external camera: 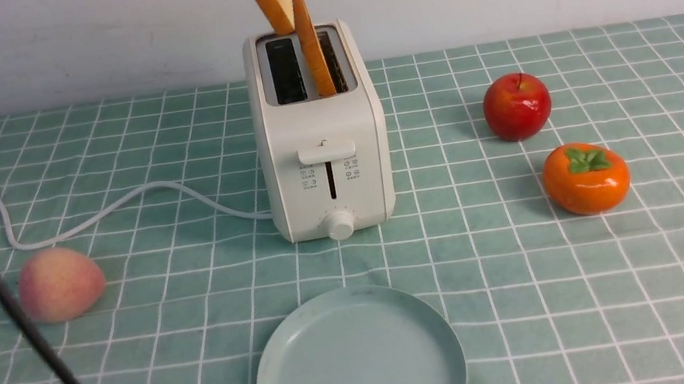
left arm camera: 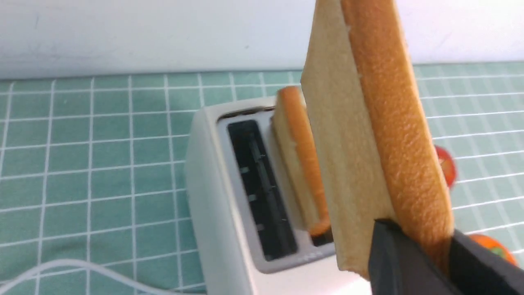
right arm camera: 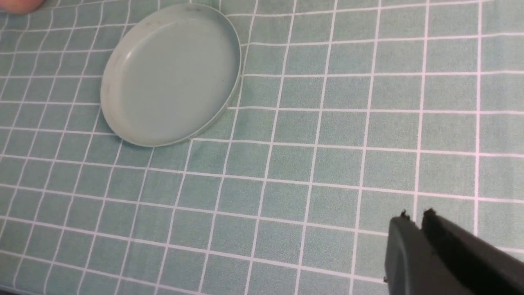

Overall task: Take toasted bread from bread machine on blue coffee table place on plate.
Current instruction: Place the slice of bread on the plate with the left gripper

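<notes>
My left end effector [left arm camera: 421,241] is clamped on one toast slice [left arm camera: 368,123], holding it tilted in the air just above the bread machine [external camera: 324,153]. The second slice [external camera: 311,42] stands on edge in the right-hand slot. My right end effector [right arm camera: 416,216] hangs narrow, gripping nothing, over the counter [right arm camera: 327,164] near the plate [external camera: 358,365].

Pink-yellow peach [external camera: 60,283] on the left, alone. Right side: red apple [external camera: 517,106] further back, orange persimmon [external camera: 586,177] with green leaf cap nearer the camera, close but not touching. Plain white wall [external camera: 76,42] behind.
</notes>
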{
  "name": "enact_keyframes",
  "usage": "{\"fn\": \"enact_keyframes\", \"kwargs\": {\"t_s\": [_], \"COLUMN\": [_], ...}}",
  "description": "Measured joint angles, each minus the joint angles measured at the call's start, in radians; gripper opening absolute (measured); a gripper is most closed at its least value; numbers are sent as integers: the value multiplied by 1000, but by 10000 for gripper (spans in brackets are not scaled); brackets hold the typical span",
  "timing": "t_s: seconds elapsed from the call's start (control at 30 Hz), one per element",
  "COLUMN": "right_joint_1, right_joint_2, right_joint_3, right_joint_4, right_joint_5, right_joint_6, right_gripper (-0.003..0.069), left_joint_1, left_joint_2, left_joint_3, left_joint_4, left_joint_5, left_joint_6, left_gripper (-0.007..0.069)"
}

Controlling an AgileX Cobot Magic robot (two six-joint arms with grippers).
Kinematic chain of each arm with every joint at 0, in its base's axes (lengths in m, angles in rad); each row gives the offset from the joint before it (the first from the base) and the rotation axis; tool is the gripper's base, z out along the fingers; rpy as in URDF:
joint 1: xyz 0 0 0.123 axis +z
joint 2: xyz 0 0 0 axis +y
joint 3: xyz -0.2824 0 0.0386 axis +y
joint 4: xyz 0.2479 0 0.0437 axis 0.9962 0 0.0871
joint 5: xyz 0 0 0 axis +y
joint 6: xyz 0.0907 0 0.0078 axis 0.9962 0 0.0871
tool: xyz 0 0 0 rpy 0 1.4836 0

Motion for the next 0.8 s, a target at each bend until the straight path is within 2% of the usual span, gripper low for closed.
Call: {"fn": "enact_keyframes", "kwargs": {"t_s": [0.2,0.4,0.63,0.8], "right_joint_1": [0,0,0,0], "right_joint_2": [0,0,0,0], "right_joint_3": [0,0,0,0], "right_joint_4": [0,3,3,3], "right_joint_5": [0,0,0,0], "right_joint_6": [0,0,0,0], "right_gripper": [63,71,80,89], "left_joint_1": [0,0,0,0], "left_joint_2": [-123,-217,-379,-463], "left_joint_3": [29,201,617,954], "left_joint_4": [-161,-225,-331,-429], "left_joint_5": [174,231,203,144], "left_joint_6": [155,190,252,349], "left_gripper": [39,39,39,39]}}
